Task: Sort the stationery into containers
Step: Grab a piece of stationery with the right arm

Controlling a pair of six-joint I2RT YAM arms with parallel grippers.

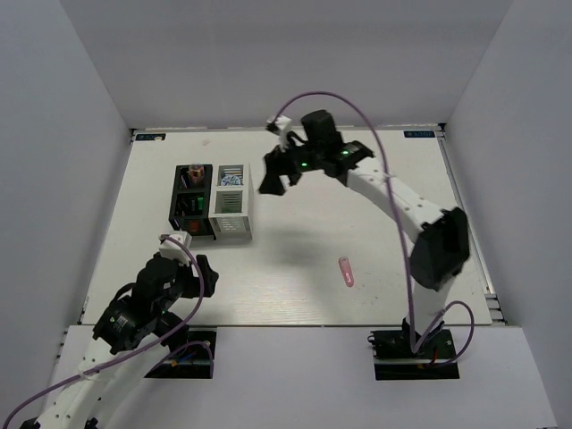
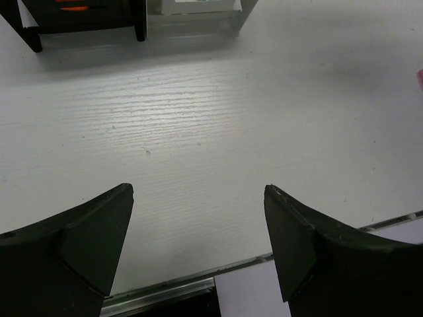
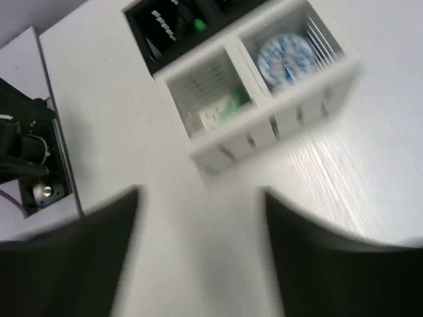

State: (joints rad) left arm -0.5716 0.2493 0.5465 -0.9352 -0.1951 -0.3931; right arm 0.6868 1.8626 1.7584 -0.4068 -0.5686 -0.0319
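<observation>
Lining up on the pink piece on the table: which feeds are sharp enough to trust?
Right wrist view: motion-blurred; the right gripper's fingers smear, the white organiser box is soft, its blue-white roll readable. Left wrist view: sharp table grain. Top view: crisp, evenly lit; the pink capsule piece is clear.

White wood-grain table [image 1: 295, 295], plain pale grey walls [image 1: 268, 54] on three sides, soft even light, faint shadows
</observation>
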